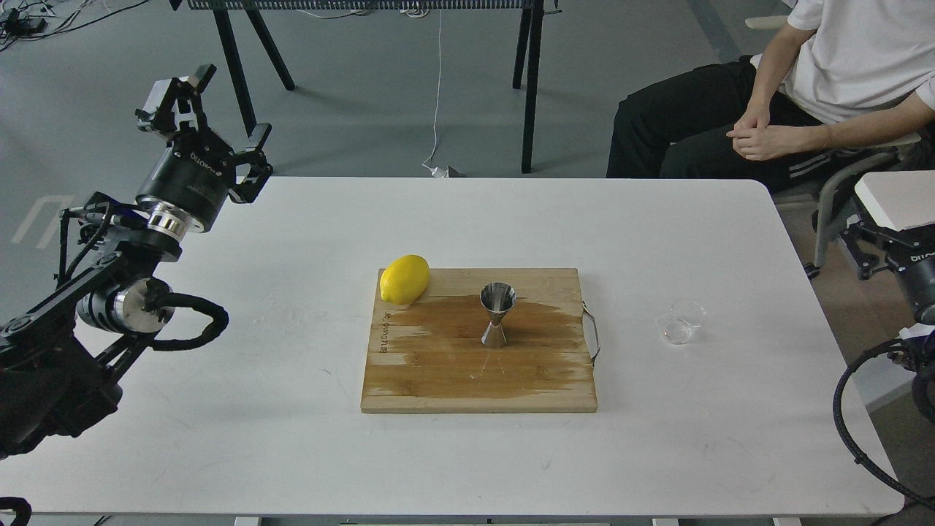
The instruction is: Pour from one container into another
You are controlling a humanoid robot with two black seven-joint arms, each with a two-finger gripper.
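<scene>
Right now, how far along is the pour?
Not started. The glass cup stands untouched on the table, right of the cutting board. The jigger stands upright on the board. The left pincer is open, raised, holding nothing. Left: grasp the cup, carry it over, tip it into the jigger.

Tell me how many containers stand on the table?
2. The steel jigger stands upright on the wooden board; the small glass cup stands on the bare table, right of the board.

Left gripper (pixel 208 109) raised, fingers (pixel 197 77) apart, empty; right arm (pixel 917 270) at frame edge.
</scene>
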